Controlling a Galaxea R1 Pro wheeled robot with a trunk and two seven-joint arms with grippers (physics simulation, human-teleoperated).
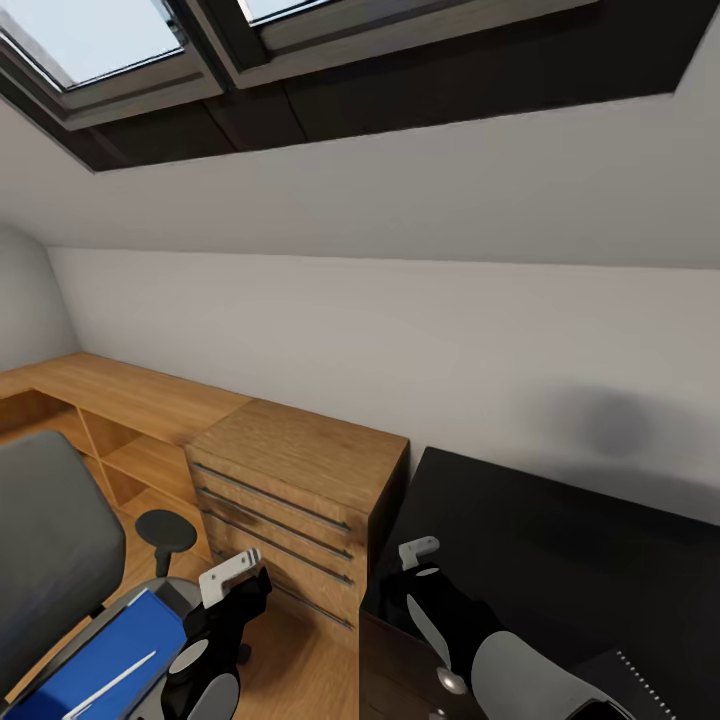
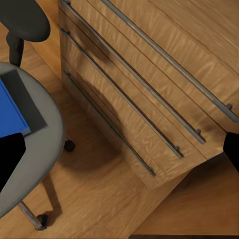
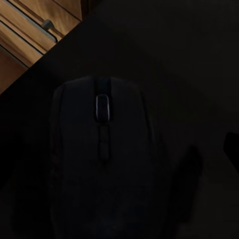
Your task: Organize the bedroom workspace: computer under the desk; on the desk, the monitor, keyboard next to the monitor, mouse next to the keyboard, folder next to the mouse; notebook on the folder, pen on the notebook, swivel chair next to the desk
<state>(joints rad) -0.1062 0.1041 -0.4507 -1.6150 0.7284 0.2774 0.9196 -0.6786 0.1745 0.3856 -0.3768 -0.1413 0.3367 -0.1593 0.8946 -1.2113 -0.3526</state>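
Observation:
The grey swivel chair (image 1: 45, 545) stands at the lower left, beside the wooden chest. On its seat lies the blue folder (image 1: 125, 645) with the white pen (image 1: 110, 685) on top. A thin dark-grey shadow lies beside the folder (image 2: 10, 117). My left gripper (image 2: 119, 154) hangs open above the floor between the chair seat (image 2: 47, 149) and the chest. The dark mouse (image 3: 102, 159) sits on the black desk (image 1: 560, 540). My right gripper (image 3: 119, 154) is open just above it, one finger on each side.
A light wooden chest (image 1: 300, 480) with long bar handles stands between chair and desk. Low wooden shelving (image 1: 110, 400) runs along the left wall. The chair's black armrest (image 1: 165, 530) is near my left arm. A dark flat thing with a dotted edge (image 1: 640, 685) lies at the desk's near right.

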